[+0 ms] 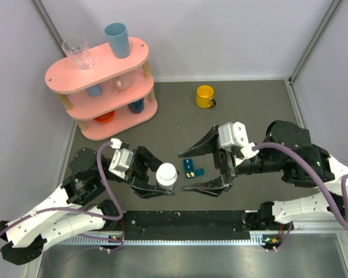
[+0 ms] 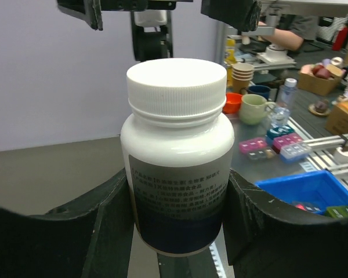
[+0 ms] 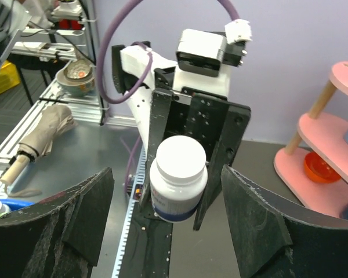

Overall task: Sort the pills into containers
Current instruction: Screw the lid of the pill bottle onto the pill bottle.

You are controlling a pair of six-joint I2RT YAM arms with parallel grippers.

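Observation:
My left gripper [image 1: 164, 178] is shut on a white capped bottle [image 1: 167, 172] and holds it upright high above the mat. In the left wrist view the bottle [image 2: 177, 145] fills the space between the two black fingers [image 2: 104, 220]. My right gripper [image 1: 182, 171] stands open just right of the bottle and faces it. From the right wrist, the bottle [image 3: 178, 176] shows beyond the wide-apart fingers [image 3: 252, 220], untouched by them. The containers, a small dark-teal pill box [image 1: 191, 167], lie on the mat under the right gripper's fingers. I see no pills clearly.
A pink three-tier shelf [image 1: 98, 75] with cups and a clear glass stands at the back left. A yellow mug [image 1: 205, 96] sits at the back centre. A black strip [image 1: 185, 223] runs along the near edge between the arm bases. Grey walls enclose the mat.

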